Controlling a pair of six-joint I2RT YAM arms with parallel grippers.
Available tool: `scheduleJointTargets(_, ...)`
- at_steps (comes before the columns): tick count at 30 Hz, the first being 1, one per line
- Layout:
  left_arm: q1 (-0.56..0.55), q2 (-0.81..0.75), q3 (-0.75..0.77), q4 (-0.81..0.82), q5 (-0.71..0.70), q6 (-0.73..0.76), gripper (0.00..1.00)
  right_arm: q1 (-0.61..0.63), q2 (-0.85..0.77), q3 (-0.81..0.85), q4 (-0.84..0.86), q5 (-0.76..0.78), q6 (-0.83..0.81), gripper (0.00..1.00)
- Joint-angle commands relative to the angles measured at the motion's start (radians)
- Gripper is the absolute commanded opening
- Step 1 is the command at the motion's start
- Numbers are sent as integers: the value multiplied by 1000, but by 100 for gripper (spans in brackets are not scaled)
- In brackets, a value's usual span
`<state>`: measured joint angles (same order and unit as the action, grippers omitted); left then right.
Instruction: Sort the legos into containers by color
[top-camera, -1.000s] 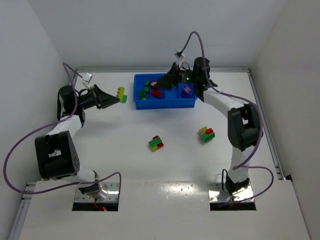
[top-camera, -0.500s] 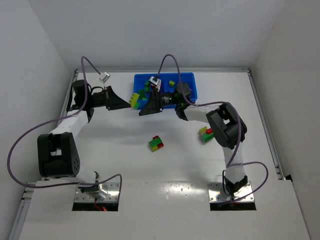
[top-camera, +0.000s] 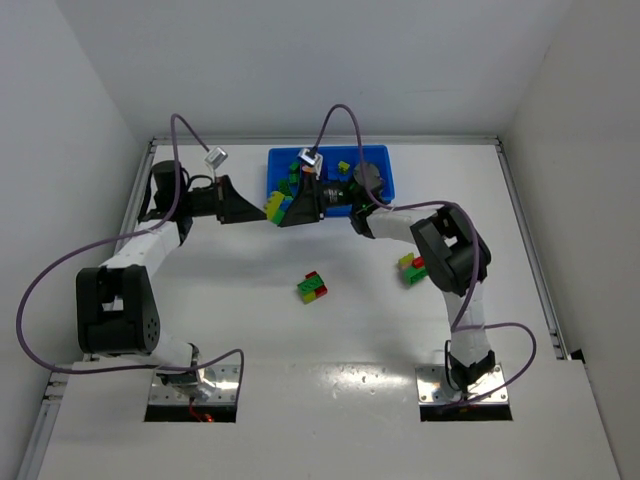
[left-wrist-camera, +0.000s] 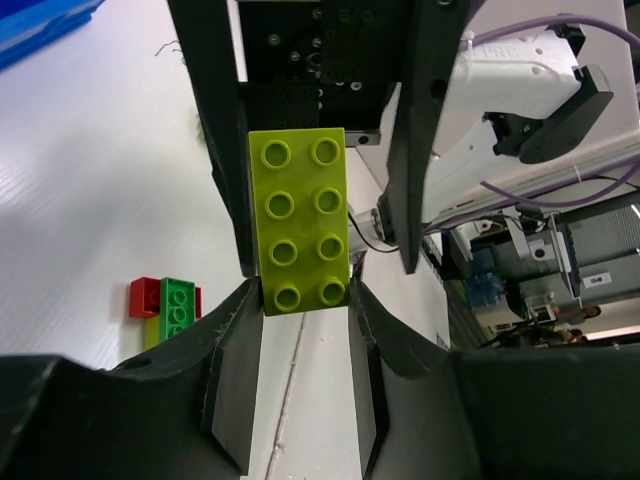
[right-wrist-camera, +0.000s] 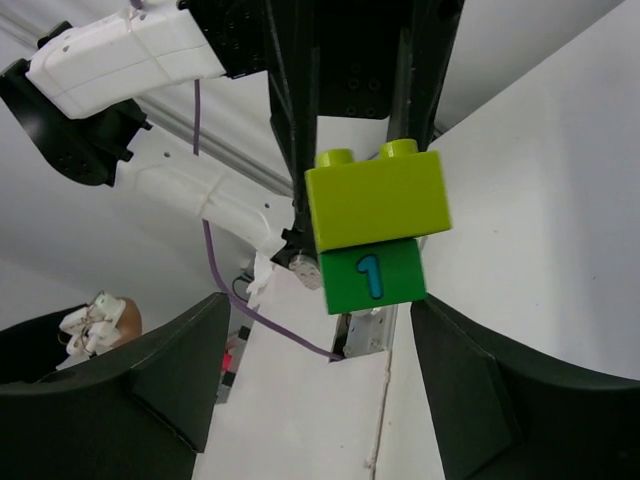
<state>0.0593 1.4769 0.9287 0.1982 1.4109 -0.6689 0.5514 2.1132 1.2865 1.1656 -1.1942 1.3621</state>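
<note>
**Lime brick (left-wrist-camera: 300, 220) clamped in left pincer (top-camera: 262, 207), right pincer (top-camera: 284, 212) gaping**

Upper left of centre, top view: lime brick with green brick (right-wrist-camera: 372, 280) stuck to it, held off the bench (top-camera: 220, 300) at the lower-left corner of the blue tray (top-camera: 375, 152). Right pincer faces it, fingers apart either side, not touching. Centre clump (top-camera: 312, 287) and right clump (top-camera: 412, 267) lie loose on the bench.
</note>
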Motion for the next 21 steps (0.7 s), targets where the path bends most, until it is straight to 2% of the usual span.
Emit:
scheduleJointTargets(1,-25,-38,10,9,42,22,0,4,19,39,66,8,-29,72)
scheduleJointTargets(4,-26,-38,10,9,42,22,0,4,28,48,66,8,-29,61)
scheduleJointTargets(8,-35,-38,10,9,42,22,0,13,28,48,66,8,-29,59)
scheduleJointTargets(12,-35,-38,1,9,42,22,0,13,28,57,66,8,-29,48)
scheduleJointTargets(15,-35,-38,-10,18,31,22,0,13,28,57,77,8,-29,47)
scheduleJointTargets(17,-35,-38,-21,35,31,11,0,13,28,57,86,8,-29,43)
scheduleJointTargets(21,-35,-38,-21,44,11,11,0,22,7,37,108,8,-29,15)
